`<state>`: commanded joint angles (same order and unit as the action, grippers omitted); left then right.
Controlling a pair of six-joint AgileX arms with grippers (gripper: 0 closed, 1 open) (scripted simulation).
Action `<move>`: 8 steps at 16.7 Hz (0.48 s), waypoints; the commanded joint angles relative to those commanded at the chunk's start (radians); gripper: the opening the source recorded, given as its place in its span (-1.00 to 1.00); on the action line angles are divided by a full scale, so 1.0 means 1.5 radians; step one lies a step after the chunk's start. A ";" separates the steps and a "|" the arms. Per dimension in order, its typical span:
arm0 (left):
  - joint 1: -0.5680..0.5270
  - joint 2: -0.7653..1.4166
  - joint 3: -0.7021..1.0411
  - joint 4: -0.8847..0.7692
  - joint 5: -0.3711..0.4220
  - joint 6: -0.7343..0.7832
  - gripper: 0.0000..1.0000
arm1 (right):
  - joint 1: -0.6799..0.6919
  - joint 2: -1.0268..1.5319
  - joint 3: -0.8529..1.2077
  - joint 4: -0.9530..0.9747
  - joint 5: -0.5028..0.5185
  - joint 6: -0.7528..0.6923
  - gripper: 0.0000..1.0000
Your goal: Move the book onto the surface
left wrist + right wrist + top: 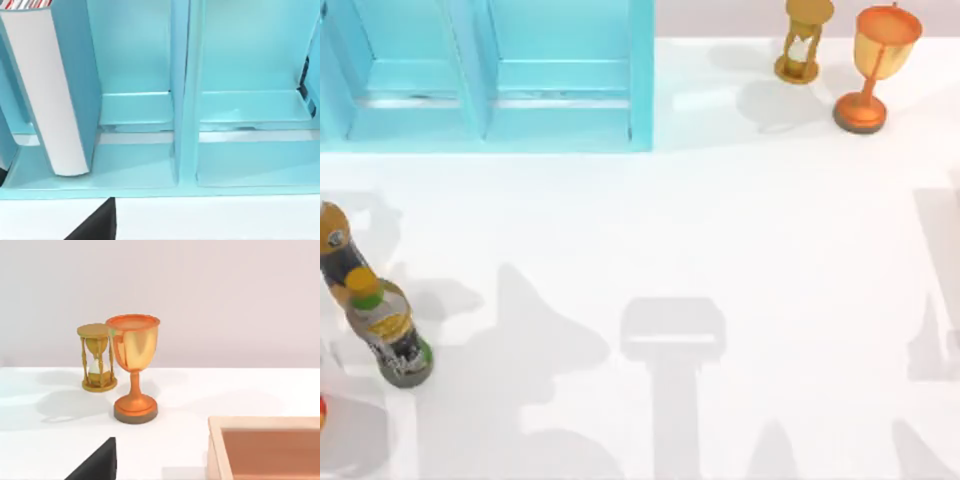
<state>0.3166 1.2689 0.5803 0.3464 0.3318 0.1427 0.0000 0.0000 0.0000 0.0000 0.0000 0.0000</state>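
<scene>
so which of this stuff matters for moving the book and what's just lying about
For the job:
book, standing in the cabinet
tabletop

Lying about:
hourglass
goblet
two bottles, at the left
wooden tray

A turquoise shelf cabinet [485,75] stands at the table's eleven o'clock edge, its open compartments split by an upright divider [182,90]. Behind the table rises a plain pale wall [200,290]. Light from above throws soft grey shadows across the white top, the broadest toward six o'clock.
</scene>
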 joint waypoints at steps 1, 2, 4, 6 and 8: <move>0.018 0.076 0.036 0.024 0.016 0.006 1.00 | 0.000 0.000 0.000 0.000 0.000 0.000 1.00; 0.036 0.147 0.071 0.047 0.032 0.011 1.00 | 0.000 0.000 0.000 0.000 0.000 0.000 1.00; 0.069 0.272 0.137 0.090 0.062 0.021 1.00 | 0.000 0.000 0.000 0.000 0.000 0.000 1.00; 0.095 0.370 0.194 0.128 0.090 0.029 1.00 | 0.000 0.000 0.000 0.000 0.000 0.000 1.00; 0.115 0.440 0.241 0.160 0.115 0.034 1.00 | 0.000 0.000 0.000 0.000 0.000 0.000 1.00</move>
<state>0.4895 1.9294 0.9423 0.5866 0.5039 0.1943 0.0000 0.0000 0.0000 0.0000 0.0000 0.0000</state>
